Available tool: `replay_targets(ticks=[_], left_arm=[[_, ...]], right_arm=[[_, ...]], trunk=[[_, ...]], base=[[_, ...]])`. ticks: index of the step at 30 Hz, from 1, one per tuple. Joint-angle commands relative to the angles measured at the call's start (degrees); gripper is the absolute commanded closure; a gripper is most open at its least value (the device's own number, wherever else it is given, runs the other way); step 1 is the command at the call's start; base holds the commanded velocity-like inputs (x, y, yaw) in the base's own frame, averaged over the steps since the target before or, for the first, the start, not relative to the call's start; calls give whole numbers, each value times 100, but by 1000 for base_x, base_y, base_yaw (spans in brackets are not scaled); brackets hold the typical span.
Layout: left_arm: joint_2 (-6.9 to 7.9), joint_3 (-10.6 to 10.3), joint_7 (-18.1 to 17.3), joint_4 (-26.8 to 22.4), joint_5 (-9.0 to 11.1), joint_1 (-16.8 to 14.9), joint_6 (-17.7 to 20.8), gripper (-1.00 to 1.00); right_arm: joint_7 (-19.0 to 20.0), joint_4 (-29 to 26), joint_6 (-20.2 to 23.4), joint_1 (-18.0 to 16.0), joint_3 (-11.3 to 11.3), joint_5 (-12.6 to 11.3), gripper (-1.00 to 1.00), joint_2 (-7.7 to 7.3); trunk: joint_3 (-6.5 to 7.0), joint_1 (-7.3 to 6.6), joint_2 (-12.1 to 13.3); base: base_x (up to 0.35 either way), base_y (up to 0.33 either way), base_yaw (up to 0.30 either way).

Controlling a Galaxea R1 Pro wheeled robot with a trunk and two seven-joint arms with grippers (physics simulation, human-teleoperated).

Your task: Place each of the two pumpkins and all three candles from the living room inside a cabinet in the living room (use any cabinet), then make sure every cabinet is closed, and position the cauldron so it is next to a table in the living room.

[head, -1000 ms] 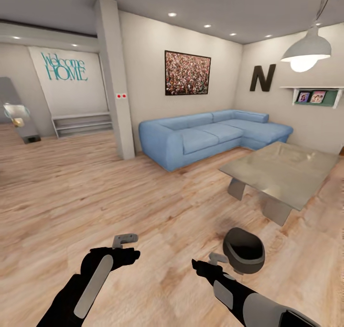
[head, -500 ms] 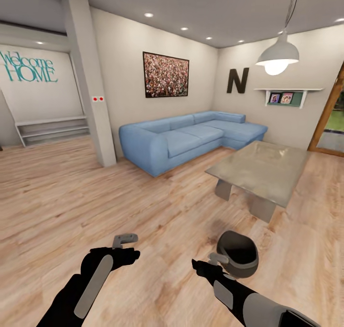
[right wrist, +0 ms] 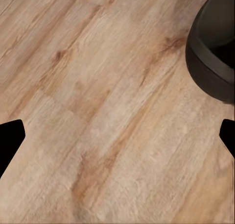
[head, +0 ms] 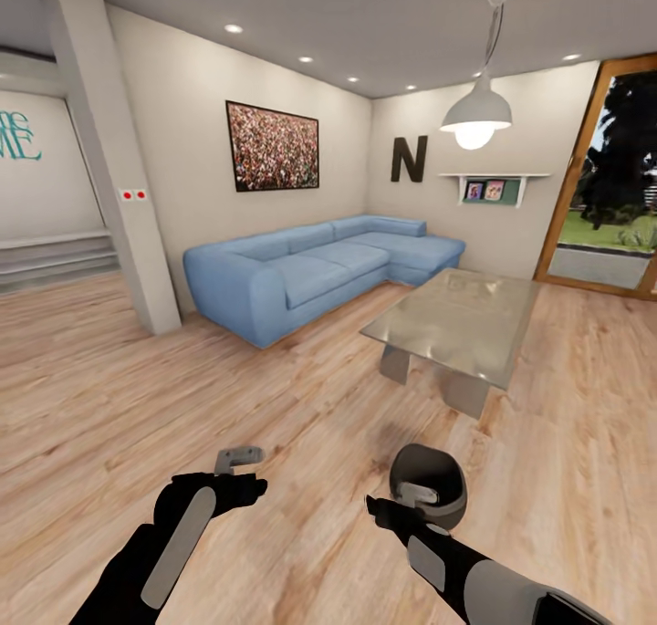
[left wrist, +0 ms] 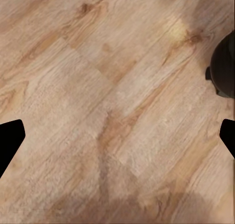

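Reading a black "N" (head: 409, 159) on the far wall, I see bare floor (head: 137, 397) at frame left, the cauldron (head: 429, 484) lower center before the table (head: 456, 319), both claws released.

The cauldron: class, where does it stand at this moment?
In the head view the cauldron stands on the wooden floor, just beyond the right gripper, nearer than the glass-topped table.
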Motion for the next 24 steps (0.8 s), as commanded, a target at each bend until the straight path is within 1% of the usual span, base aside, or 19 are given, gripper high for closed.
replay_targets(ticks=[1,24], left_arm=[[7,-11,59,-8,61,-3,8,-100],[4,-11,62,-8,63,-4,8,-100]], right_arm=[[2,5,-22,-6,45,-61,-100,2],[-6,5,-22,-6,50,-61,-100,2]], trunk=[[-1,0,-3],[111,0,-3]], base=[[7,2,-269],[1,0,-269]])
